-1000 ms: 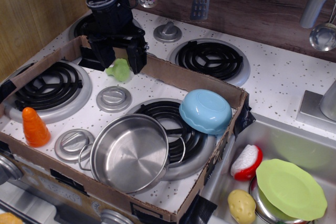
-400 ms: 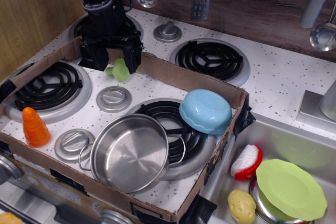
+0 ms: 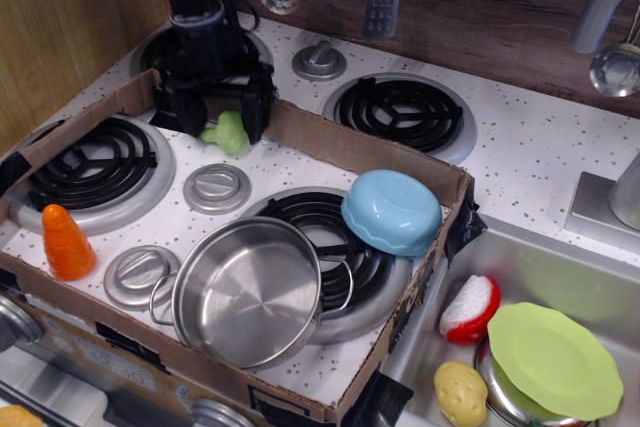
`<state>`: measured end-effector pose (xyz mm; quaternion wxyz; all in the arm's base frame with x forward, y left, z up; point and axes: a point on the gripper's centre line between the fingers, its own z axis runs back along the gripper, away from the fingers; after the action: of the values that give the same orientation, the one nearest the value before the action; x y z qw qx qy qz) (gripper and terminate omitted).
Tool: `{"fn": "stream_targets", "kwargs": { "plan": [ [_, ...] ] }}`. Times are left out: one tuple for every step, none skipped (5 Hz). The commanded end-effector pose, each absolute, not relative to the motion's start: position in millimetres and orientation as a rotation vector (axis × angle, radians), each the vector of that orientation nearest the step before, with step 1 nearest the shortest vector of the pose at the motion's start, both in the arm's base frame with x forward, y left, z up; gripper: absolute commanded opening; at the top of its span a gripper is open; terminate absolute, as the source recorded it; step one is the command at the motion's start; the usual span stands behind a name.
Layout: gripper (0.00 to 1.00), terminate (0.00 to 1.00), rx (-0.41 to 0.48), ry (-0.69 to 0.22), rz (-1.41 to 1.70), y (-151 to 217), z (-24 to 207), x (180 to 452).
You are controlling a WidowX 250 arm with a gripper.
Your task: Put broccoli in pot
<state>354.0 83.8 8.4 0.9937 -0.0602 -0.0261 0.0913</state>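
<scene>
The light-green broccoli (image 3: 228, 133) lies on the speckled stovetop at the back of the cardboard tray, near its far wall. My black gripper (image 3: 212, 122) hangs right over it, open, with one finger on each side of the broccoli's back part. Whether the fingers touch it cannot be told. The shiny steel pot (image 3: 247, 292) stands empty at the tray's front, partly on the front right burner, well in front of the gripper.
A light-blue bowl (image 3: 392, 211) lies upside down on the front right burner beside the pot. An orange carrot (image 3: 66, 242) stands at the front left. Cardboard walls (image 3: 340, 147) ring the stovetop. The sink on the right holds a lime-green plate (image 3: 553, 359), a potato (image 3: 461, 392) and a red-and-white toy (image 3: 470, 308).
The gripper has come down lower and its fingers now stand a little closer around the broccoli. The broccoli and the pot have not moved.
</scene>
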Motion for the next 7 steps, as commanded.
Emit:
{"fn": "stream_targets", "kwargs": {
  "plan": [
    [0.0,0.0,-0.126,-0.116,0.176,83.2,20.2,369.2],
    [0.0,0.0,-0.112,-0.138,0.157,77.8,25.2,361.8],
    [0.0,0.0,-0.089,-0.176,0.147,66.4,33.7,350.1],
    [0.0,0.0,-0.053,-0.179,0.133,52.2,66.7,336.4],
    [0.0,0.0,-0.018,-0.185,0.133,40.5,88.9,323.5],
    [0.0,0.0,-0.015,-0.203,0.128,36.2,101.6,308.8],
    [0.0,0.0,-0.015,-0.196,0.148,26.7,97.4,293.3]
  ]
}}
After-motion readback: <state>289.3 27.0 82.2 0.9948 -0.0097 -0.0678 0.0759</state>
